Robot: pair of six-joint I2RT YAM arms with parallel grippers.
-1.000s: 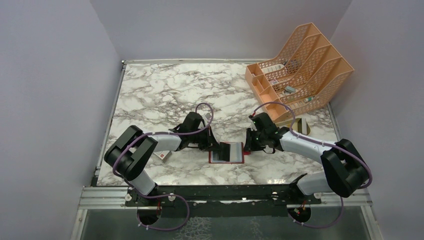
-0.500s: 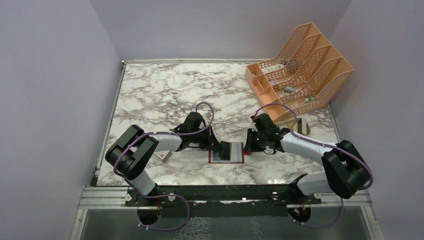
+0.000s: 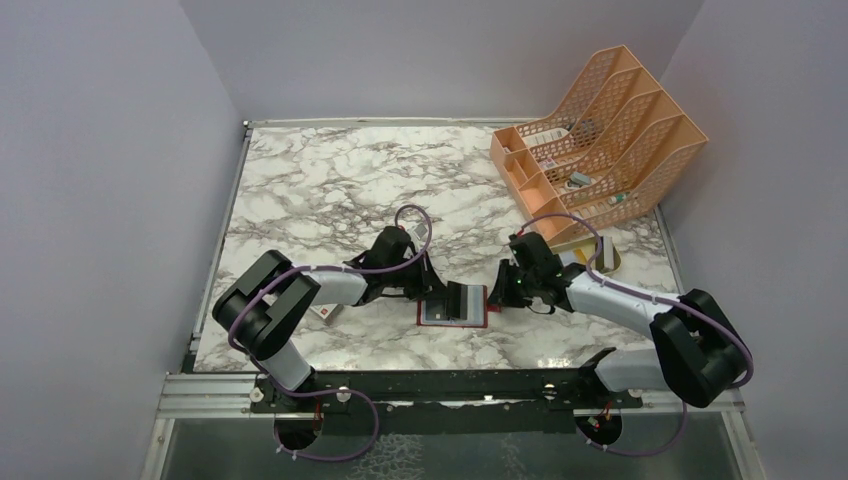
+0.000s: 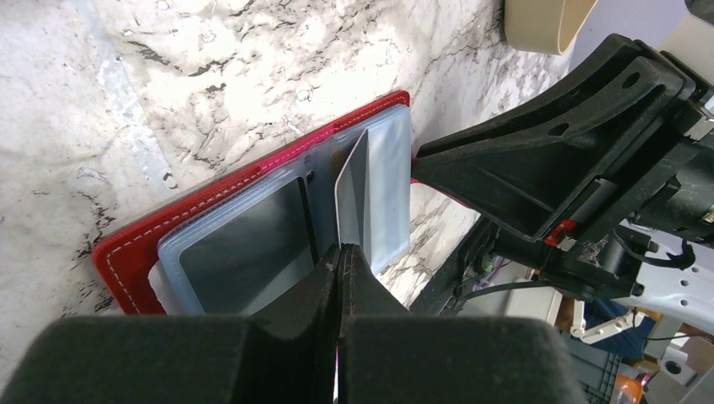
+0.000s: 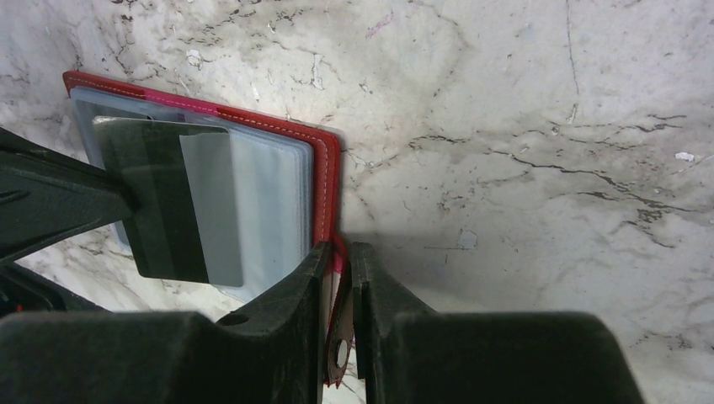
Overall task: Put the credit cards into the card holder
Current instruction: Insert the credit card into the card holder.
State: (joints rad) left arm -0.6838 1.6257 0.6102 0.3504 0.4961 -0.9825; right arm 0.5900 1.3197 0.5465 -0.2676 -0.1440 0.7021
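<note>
The dark red card holder [image 3: 455, 318] lies open on the marble, its clear sleeves facing up. My left gripper [image 3: 440, 292] is shut on a credit card [image 3: 458, 298] and holds it tilted on edge over the sleeves. In the left wrist view the card [image 4: 352, 198] rises from my closed fingertips [image 4: 339, 252] above the holder [image 4: 135, 244]. In the right wrist view the card's back [image 5: 164, 202] shows grey with a dark stripe. My right gripper [image 3: 497, 296] is part open around the holder's snap tab [image 5: 341, 328] at its right edge [image 5: 324, 177].
A beige oval tray [image 3: 610, 262] with something flat in it sits behind my right arm. An orange mesh file rack [image 3: 600, 130] stands at the back right. A small white box with a red mark [image 3: 325, 311] lies by my left arm.
My left gripper has moved a little right and tipped the card further over the open sleeves. My right arm has shifted slightly right, still part open around the tab.
</note>
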